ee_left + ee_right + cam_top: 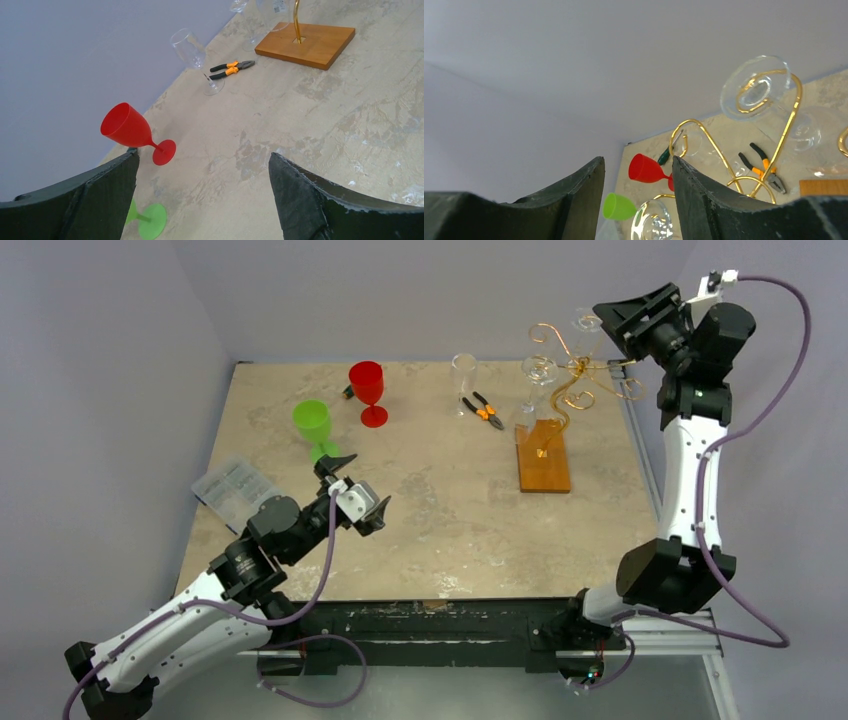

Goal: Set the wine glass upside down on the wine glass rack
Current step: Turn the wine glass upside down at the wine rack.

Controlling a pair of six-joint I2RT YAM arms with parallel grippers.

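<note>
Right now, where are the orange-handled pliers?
In the top view, the pliers lie far back on the table, right of the standing clear glass and left of the wine glass rack.

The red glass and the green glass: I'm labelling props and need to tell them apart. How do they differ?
The red glass is red; the green glass is bright green. The red glass stands farther back; the green glass stands nearer the left gripper. In the left wrist view the red glass shows whole, the green glass little more than its foot. Both are opaque, stemmed and upright.
</note>
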